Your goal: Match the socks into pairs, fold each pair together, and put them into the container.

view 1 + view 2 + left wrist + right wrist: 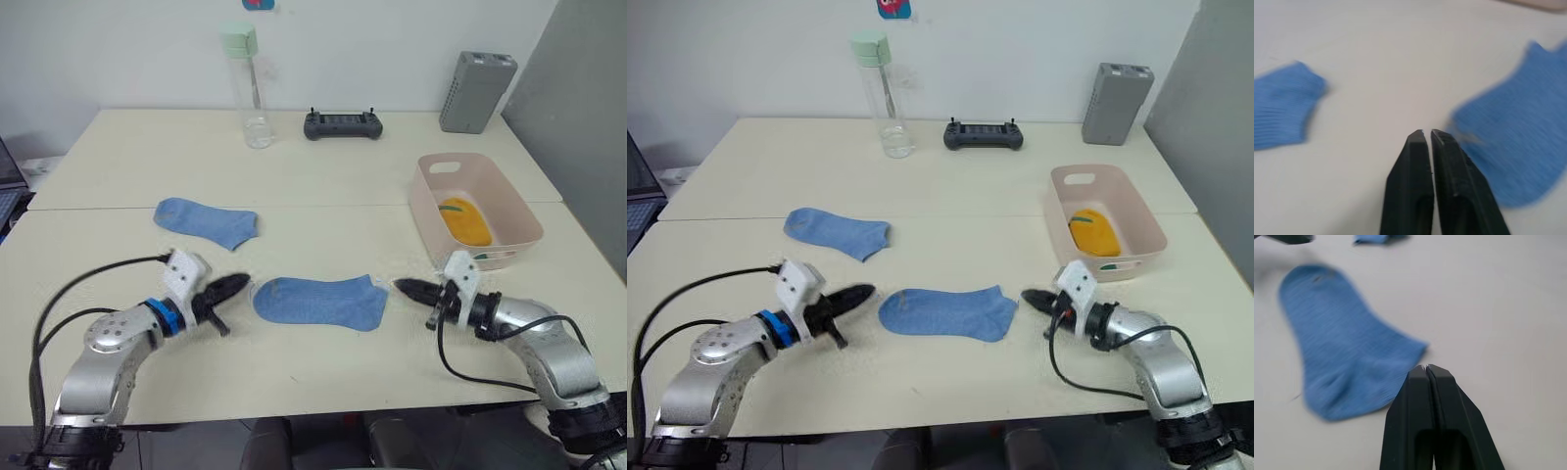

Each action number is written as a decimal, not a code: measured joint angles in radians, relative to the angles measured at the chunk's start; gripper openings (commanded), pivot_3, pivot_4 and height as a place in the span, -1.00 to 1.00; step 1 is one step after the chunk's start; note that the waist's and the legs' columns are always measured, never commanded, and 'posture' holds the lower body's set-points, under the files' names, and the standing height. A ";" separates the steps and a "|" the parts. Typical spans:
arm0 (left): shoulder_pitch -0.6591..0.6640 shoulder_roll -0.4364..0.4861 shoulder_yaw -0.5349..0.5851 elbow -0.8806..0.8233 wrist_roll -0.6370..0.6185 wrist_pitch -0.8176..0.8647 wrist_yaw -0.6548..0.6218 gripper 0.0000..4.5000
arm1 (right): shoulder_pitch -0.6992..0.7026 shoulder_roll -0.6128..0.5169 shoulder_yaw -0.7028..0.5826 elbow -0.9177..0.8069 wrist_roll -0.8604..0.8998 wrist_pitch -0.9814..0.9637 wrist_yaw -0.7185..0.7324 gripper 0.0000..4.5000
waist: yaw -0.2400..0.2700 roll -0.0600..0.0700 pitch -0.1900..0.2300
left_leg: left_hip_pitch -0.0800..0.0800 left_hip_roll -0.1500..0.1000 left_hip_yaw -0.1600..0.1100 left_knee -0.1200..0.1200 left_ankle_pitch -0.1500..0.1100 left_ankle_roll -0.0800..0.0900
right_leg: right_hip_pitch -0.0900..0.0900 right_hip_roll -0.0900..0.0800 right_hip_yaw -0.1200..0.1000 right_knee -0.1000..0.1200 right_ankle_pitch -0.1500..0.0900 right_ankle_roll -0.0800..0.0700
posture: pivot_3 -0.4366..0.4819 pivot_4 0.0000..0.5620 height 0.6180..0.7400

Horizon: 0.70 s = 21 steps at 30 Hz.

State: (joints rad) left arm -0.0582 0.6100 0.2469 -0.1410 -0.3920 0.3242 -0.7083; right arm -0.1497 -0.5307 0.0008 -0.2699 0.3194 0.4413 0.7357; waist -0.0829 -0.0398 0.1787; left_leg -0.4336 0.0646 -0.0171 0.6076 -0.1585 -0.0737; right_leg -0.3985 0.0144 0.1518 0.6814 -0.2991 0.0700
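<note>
From the head camera, one light blue sock (319, 301) lies flat on the near part of the cream table (323, 382), stretched sideways between the two arms. The left gripper (235, 287) points at the sock's rounded end from just beside it, its fingers pressed together around nothing; the right gripper (407, 289) points at the opposite end, near it, likewise pinched closed and empty. A second light blue sock (207, 220) rests farther back on the robot's left, well apart from the first. The pale pink container (519, 217) stands on the right side of the table with a mustard-yellow sock bundle (464, 221) inside it. Along the far edge are a clear water bottle (250, 86) with a pale green cap, a black handheld controller (342, 124) and a grey upright box (476, 92). In the left wrist view, the black fingers (1413, 186) stand tip to tip with only a hairline seam, the near sock's edge just beside them and the other sock off to the side. In the right wrist view, the fingers (1449, 416) are closed flat against each other, their tips at the edge of the near sock.
</note>
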 measured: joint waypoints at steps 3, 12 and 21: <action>-0.003 -0.031 0.066 0.062 0.010 -0.010 0.089 -0.07 | 0.006 0.018 -0.012 0.006 -0.012 0.008 -0.047 -0.12 | 0.000 0.000 0.000 | 0.000 0.000 0.000 0.000 0.000 0.000 | 0.000 0.000 0.000 -0.001 0.000 0.000 | -0.05 -0.47 1.00; 0.003 -0.060 0.073 0.086 0.032 -0.029 0.149 0.99 | -0.030 0.104 0.020 0.019 -0.025 0.015 -0.117 1.00 | 0.000 0.000 0.000 | 0.000 0.000 0.000 0.000 0.000 0.000 | 0.000 0.000 0.000 -0.001 0.000 0.000 | -0.05 -0.47 1.00; 0.007 -0.053 0.064 0.086 0.052 -0.035 0.144 0.99 | -0.086 0.105 0.034 -0.016 0.014 0.074 -0.102 1.00 | 0.000 0.000 0.000 | 0.000 0.000 0.000 -0.001 0.000 0.000 | 0.000 0.000 0.000 -0.001 0.000 0.000 | -0.05 -0.47 1.00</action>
State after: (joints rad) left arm -0.0507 0.5571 0.3111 -0.0552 -0.3404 0.2896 -0.5643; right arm -0.2354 -0.4257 0.0346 -0.2861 0.3334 0.5152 0.6336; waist -0.0830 -0.0398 0.1787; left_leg -0.4340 0.0645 -0.0170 0.6070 -0.1586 -0.0738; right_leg -0.3986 0.0144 0.1517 0.6809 -0.2989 0.0702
